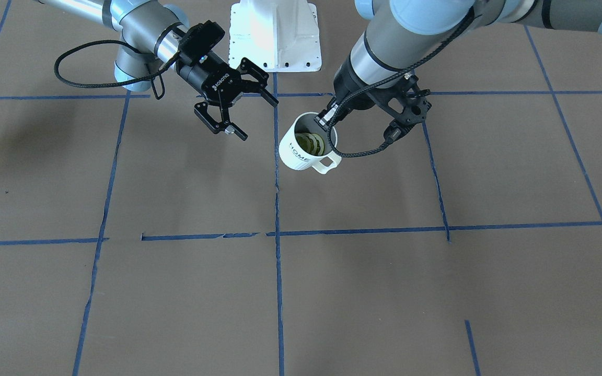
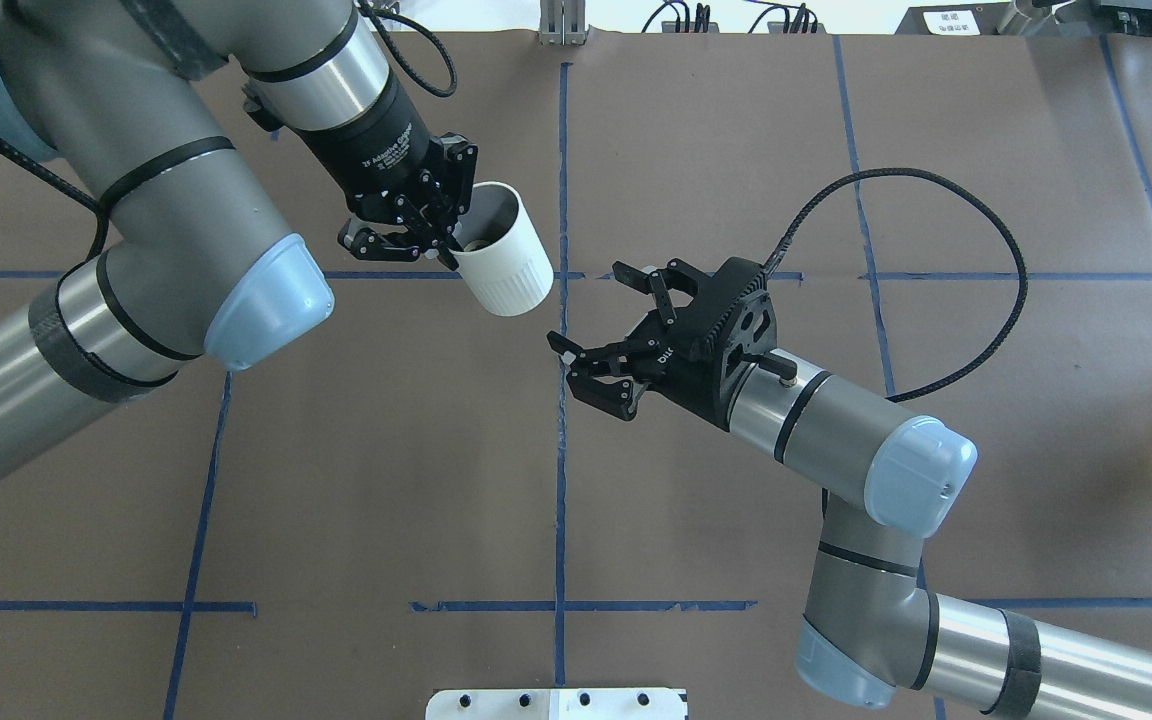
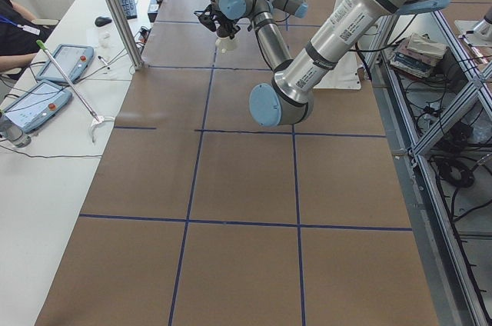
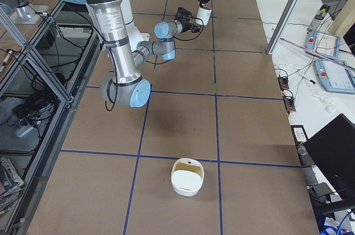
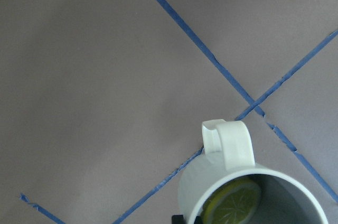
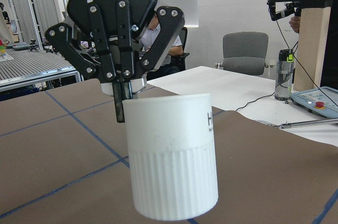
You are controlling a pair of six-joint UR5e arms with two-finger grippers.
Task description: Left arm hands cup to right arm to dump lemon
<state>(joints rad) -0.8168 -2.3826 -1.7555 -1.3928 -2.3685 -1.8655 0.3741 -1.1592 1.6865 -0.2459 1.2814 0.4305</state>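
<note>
A front camera faces the robot and looks steeply down on the tabletop (image 1: pixel 175 292), an overhead one looks forward from behind its shoulders, two side cameras look along it from either end, far off, and both wrist cameras sit near the mug (image 1: pixel 296 154), which all six share.

Brown-papered table (image 1: pixel 175 292), blue tape lines (image 1: pixel 278 292) gridding it, carries a white base plate (image 1: pixel 275 36) at one edge and a white bowl (image 4: pixel 187 176) toward its right end.

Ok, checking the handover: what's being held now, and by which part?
The left gripper holds the cup by its rim; the right gripper is open and empty.
</note>
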